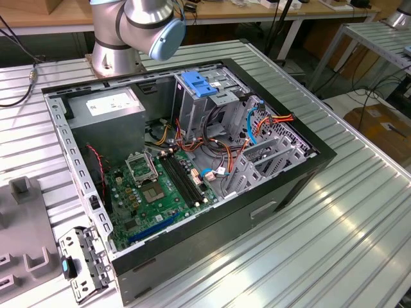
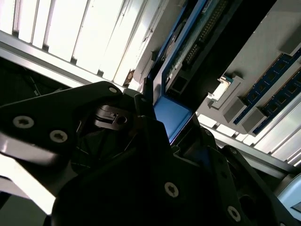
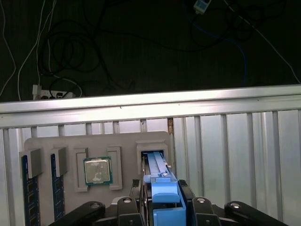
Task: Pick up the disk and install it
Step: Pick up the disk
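ribbed metal tabletop point(image 1: 347, 218) (glare-streaked), wooden benches point(image 1: 32, 16) behind, cardboard box point(image 1: 384, 128) on floor.

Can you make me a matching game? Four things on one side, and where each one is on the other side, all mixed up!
Things:
1. flat disk with bright blue plastic rails
2. square silver processor chip
3. blue plastic latch
4. green circuit board

Places:
A. on top of the tall grey metal cage
B. standing in a slot of the grey plastic tray
C. on the floor of the black computer case
D. lying flat in a square pocket of that tray

Pairs: 1-B, 2-D, 3-A, 4-C
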`<state>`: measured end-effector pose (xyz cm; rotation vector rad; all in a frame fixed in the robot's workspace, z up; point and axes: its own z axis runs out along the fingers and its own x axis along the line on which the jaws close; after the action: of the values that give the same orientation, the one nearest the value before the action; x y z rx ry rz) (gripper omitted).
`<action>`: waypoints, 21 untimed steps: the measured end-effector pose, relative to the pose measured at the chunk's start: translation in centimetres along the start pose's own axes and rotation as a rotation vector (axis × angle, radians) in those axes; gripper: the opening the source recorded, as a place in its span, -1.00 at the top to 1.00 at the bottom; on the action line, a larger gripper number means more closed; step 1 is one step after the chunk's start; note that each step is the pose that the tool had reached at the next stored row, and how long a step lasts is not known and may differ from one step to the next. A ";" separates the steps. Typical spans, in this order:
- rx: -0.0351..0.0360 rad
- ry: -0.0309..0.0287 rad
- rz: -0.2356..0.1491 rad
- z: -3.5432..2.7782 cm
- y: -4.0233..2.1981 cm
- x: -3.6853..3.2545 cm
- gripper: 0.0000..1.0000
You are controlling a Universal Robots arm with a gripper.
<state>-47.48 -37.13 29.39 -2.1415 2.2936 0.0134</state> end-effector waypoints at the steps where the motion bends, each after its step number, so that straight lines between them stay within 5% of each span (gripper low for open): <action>1: 0.0002 0.0001 0.000 0.01 -0.01 0.00 0.13; 21: 0.0001 0.0021 -0.004 0.00 -0.32 -0.06 0.13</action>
<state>-47.17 -37.10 29.39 -2.1472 2.2902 0.0110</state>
